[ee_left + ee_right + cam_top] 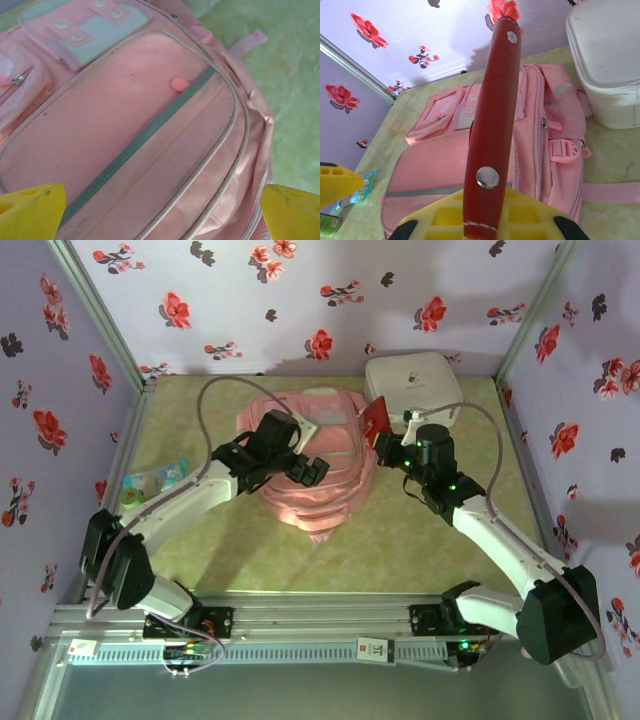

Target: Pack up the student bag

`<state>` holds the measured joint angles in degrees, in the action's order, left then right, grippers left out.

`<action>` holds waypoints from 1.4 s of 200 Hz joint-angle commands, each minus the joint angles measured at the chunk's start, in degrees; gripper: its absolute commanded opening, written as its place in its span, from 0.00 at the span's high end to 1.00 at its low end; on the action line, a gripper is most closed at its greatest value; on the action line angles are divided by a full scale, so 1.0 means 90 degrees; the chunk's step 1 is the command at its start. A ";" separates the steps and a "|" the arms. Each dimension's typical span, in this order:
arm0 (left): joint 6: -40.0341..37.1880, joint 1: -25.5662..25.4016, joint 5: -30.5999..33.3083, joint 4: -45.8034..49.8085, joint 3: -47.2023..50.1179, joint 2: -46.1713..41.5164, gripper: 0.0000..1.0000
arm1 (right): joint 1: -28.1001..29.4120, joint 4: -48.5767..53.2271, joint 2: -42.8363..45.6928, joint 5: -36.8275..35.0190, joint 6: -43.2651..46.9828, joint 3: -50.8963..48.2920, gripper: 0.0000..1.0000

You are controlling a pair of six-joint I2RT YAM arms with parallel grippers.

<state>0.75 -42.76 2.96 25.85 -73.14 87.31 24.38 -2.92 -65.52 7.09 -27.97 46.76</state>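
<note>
Bright, even light; soft shadows

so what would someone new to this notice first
The big pink student bag lies mid-table, with the left tool open just above its front panel. Next comes the right tool, shut on a red studded item and holding it up at the bag's right side, near the white hard case in the far right corner.
</note>
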 commanded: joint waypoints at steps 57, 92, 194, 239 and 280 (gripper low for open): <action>-0.2276 -0.0040 -0.0219 0.1655 -0.1065 0.1192 0.13 | -0.0063 -0.0096 0.0230 0.0213 -0.0255 -0.0176 0.95; -0.2513 -0.0010 -0.0203 0.1779 -0.1355 0.1610 0.23 | -0.0060 -0.0064 0.0291 0.0257 -0.0232 -0.0184 0.95; -0.2641 0.0117 0.0162 0.2137 -0.2139 0.2209 0.59 | -0.0072 -0.0038 0.0467 0.0159 -0.0262 -0.0278 0.95; -0.2549 0.0123 0.0191 0.2128 -0.2308 0.2057 0.80 | -0.0072 -0.0023 0.0497 0.0188 -0.0332 -0.0331 0.95; -0.2273 0.0127 0.0180 0.2007 -0.2245 0.1906 0.95 | -0.0100 0.0298 0.0614 0.0562 -0.0518 -0.0546 0.95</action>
<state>-21.78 -42.26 2.81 45.06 -92.31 106.96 24.12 -1.72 -61.69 9.50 -30.74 43.38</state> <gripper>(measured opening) 0.084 0.100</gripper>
